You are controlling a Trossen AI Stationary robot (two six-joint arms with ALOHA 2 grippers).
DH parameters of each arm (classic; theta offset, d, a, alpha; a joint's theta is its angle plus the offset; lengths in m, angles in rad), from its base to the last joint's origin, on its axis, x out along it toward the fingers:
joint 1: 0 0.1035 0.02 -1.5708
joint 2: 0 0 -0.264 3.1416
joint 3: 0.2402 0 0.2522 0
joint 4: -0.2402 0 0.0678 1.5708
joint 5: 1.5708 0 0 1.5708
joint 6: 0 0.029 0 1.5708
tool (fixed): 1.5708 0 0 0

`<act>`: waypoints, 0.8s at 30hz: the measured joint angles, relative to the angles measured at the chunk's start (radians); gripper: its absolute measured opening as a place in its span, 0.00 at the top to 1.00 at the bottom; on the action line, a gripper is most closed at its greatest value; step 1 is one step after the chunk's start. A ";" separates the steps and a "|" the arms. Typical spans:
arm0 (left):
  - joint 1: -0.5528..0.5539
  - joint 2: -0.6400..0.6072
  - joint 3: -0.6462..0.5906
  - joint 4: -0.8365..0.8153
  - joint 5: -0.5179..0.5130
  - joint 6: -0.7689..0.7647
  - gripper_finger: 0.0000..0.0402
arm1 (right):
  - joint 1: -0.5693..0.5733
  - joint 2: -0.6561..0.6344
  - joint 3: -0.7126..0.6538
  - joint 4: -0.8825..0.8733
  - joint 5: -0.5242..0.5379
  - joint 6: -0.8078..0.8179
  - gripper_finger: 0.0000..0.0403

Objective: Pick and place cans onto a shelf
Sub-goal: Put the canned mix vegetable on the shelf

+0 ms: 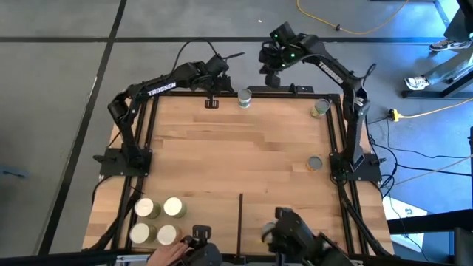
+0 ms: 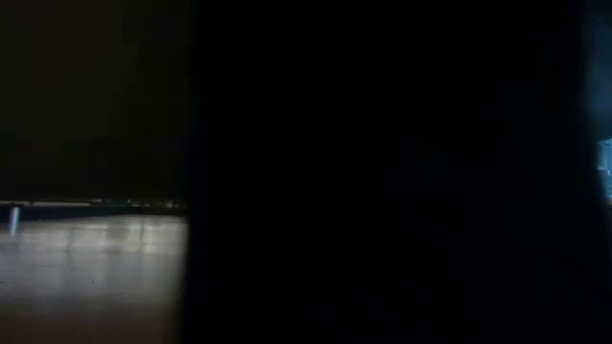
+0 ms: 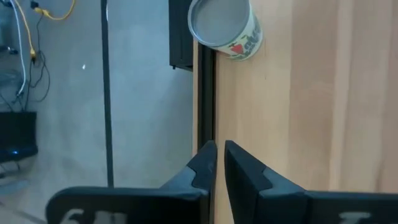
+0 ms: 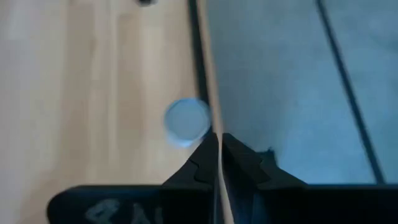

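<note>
**Over the far rail, both grippers pinched shut and empty**

Up at the far edge of the table, the right gripper (image 1: 272, 76) hangs beyond the black frame rail (image 1: 295, 89), over grey floor, its two dark fingers (image 4: 208, 163) pressed together with nothing between them. Just beneath it on the wood sits a can (image 1: 244, 98) with a round silver-grey top and pale sides, tight against that rail; the right wrist view looks straight down on the same lid (image 4: 186, 121).

Left gripper (image 1: 222, 65) is poised close by, also out past the rail, fingers (image 3: 239, 163) closed to a thin slit, holding nothing. Its camera catches the same can (image 3: 225, 28), white-sided with a red and green label, hugging the table edge.

Moving outward: a second can (image 1: 320, 108), olive-sided and tilted, sits in the far right corner, and a third (image 1: 315, 162), grey-topped, stands by the right rail. Between them and the near end, the pale wood table (image 1: 236, 155) lies wide open.

Down at the near end, the shelf (image 1: 214, 222) is split by a thin black divider strip (image 1: 241, 222). Four white-topped cans (image 1: 157, 220) cluster two by two on its left section. A person's hand (image 1: 166, 255) shows at the near edge beside them. Low view is almost wholly blocked by something dark.
</note>
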 joint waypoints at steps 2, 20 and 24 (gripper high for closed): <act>0.000 -0.013 0.000 -0.014 0.000 -0.022 0.94 | -0.006 0.015 -0.017 0.064 -0.001 0.000 0.94; -0.007 -0.052 0.000 -0.079 -0.008 -0.145 0.94 | -0.048 0.120 -0.030 0.131 0.097 0.035 0.96; -0.010 -0.052 0.000 -0.082 -0.007 -0.158 0.94 | -0.048 0.121 -0.030 0.128 0.092 0.053 0.87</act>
